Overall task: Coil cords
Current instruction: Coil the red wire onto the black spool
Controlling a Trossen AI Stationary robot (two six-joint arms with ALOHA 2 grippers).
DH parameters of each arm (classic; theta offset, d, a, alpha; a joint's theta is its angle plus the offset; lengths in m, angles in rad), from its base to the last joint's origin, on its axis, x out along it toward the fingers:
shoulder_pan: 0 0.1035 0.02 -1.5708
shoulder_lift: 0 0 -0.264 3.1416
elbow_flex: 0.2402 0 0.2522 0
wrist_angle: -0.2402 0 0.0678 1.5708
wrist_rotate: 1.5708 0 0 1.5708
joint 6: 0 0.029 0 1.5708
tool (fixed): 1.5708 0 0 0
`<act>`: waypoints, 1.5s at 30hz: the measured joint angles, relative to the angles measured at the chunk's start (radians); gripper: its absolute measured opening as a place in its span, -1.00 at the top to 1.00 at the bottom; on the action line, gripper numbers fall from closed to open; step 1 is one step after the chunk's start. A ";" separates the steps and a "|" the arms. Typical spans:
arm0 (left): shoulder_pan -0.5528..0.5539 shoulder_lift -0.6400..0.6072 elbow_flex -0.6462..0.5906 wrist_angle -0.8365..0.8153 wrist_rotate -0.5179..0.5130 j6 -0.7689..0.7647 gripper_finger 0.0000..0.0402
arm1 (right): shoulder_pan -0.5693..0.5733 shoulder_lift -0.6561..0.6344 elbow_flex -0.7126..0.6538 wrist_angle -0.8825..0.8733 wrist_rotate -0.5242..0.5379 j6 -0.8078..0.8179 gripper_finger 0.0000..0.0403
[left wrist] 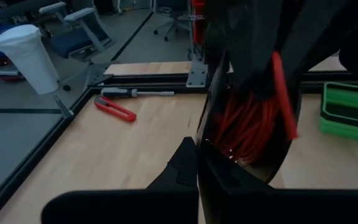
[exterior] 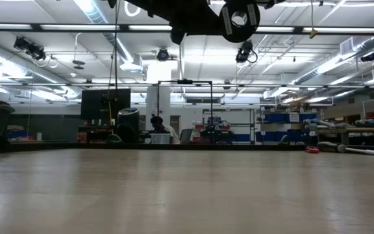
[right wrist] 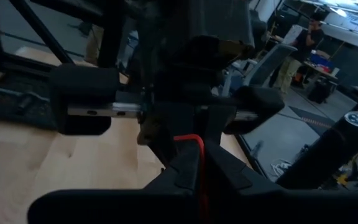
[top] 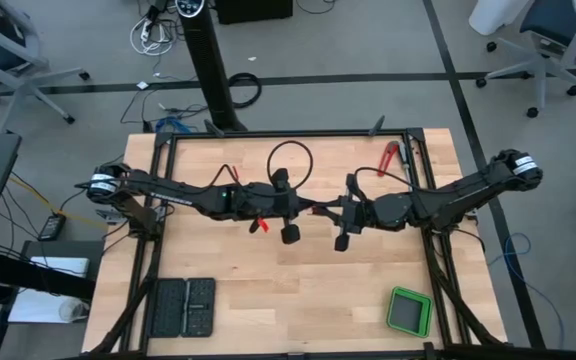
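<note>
Two dark robot arms meet above the middle of a wooden table (top: 268, 290), their grippers nearly nose to nose and raised clear of the surface. The left gripper (top: 303, 208) has its fingers pressed fully together; in its wrist view the two dark fingers (left wrist: 191, 171) meet with no gap, just in front of a bunched red wire (left wrist: 244, 127) that hangs from the right arm's gripper. The right gripper (top: 320, 209) is nearly closed, and in its wrist view a thin red strand (right wrist: 197, 158) runs down between its fingertips, so it is pinching the wire. From above, a short red piece (top: 259, 225) shows just under the left arm, between the two grippers and the table.

Elsewhere on the table, a red-handled tool (top: 389, 158) sits near the far edge on the right, a green box (top: 409, 311) rests at the near right corner and a dark case (top: 182, 306) at the near left. Beyond the table, a person (right wrist: 303, 43) stands in the room.
</note>
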 joint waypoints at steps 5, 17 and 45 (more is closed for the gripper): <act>-0.001 -0.001 0.000 0.015 0.002 -0.002 1.00 | 0.001 -0.002 0.000 0.029 -0.035 0.001 0.84; 0.000 0.003 0.007 0.038 -0.003 -0.019 1.00 | -0.001 0.001 -0.002 0.043 -0.066 -0.005 0.59; 0.001 0.004 0.004 0.038 -0.030 -0.042 1.00 | -0.009 0.001 -0.001 0.054 -0.090 -0.060 0.35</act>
